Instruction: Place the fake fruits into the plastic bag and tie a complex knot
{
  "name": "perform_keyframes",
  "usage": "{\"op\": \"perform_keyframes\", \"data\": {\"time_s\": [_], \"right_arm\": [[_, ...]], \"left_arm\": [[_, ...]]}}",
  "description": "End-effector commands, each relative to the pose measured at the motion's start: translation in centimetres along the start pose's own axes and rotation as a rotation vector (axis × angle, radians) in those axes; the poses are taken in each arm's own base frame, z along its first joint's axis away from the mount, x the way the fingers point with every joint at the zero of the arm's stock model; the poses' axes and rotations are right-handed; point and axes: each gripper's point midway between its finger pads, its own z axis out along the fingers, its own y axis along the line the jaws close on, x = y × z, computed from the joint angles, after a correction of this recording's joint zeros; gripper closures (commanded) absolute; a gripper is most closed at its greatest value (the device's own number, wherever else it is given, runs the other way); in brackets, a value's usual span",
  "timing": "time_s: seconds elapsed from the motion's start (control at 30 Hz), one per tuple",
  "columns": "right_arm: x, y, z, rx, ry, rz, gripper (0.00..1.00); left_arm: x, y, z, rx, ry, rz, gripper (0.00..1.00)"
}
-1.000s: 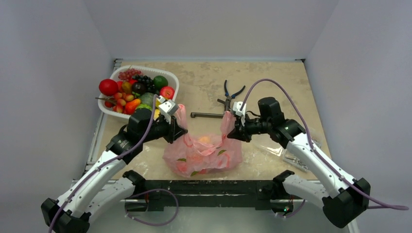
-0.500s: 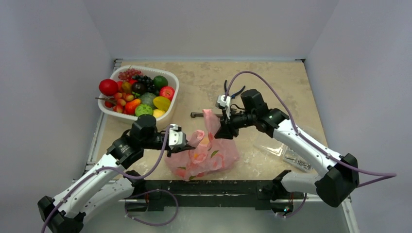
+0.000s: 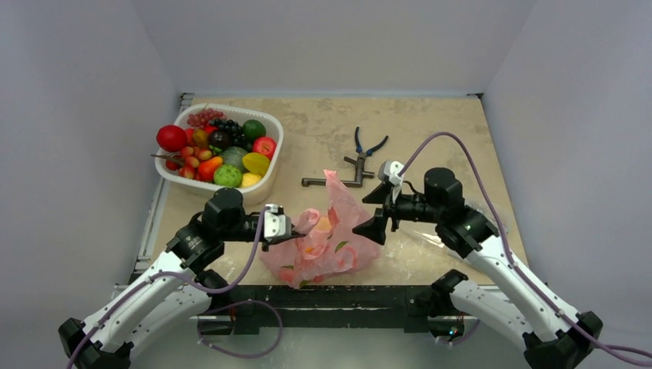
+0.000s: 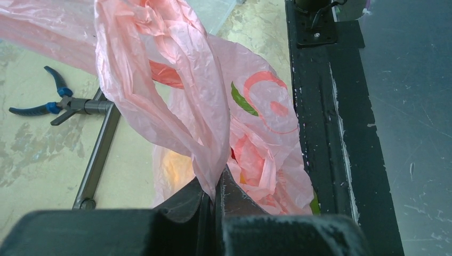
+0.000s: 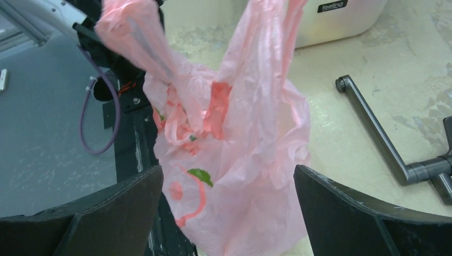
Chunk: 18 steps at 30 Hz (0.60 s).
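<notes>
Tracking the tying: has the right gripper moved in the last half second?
Yes. The right gripper has pulled back rightward, toward the near edge, away from the wrench, jaws now open off the plastic bag.

The left gripper (image 4: 215,200) pinches a twisted strip of the plastic bag (image 4: 250,133), which rises and loops above the bag's printed body. Blue-handled pliers (image 4: 45,104) and a grey metal bar (image 4: 98,154) lie on the counter (image 4: 32,160) beyond the bag.
</notes>
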Motion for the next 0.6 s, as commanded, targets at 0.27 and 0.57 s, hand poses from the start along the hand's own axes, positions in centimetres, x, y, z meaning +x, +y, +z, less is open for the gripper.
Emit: {"op": "perform_keyframes", "data": {"time_s": [0.27,0.57], "right_arm": [[-0.7,-2.3,4.6,-0.073,-0.046,0.055,0.77],[-1.7,-1.9,5.5,-0.134,-0.006,0.049,1.00]], "left_arm": [[-3.6,-0.4,0.4,0.171,-0.034,0.190,1.00],[-4.6,-0.7,2.7,0.283,0.038,0.215,1.00]]}}
